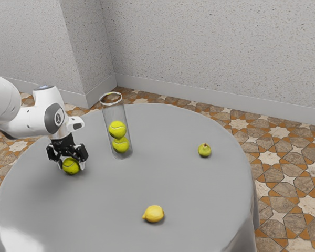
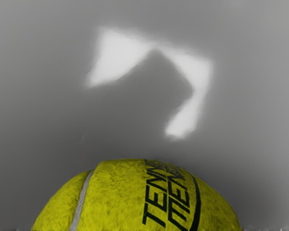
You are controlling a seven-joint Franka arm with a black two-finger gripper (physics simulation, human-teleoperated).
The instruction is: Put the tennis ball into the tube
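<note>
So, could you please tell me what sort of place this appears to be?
It looks like a plain indoor room, perhaps a dining area: speckled walls with a pale baseboard, a patterned tile floor, and a round table under a grey cloth.

Soft, even light bathes a round table draped in smooth grey [image 1: 105, 215], white glare [image 1: 18, 240] flaring near its edge at the exterior view's lower left; in the wrist view, hazy-edged white reflections [image 2: 118, 55] gleam near a yellow-green felt tennis ball [image 2: 120, 197].

On the table [image 1: 189, 181], the tube [image 1: 115, 113] holding two balls [image 1: 117, 129] stands behind the lemon [image 1: 154, 213].
</note>
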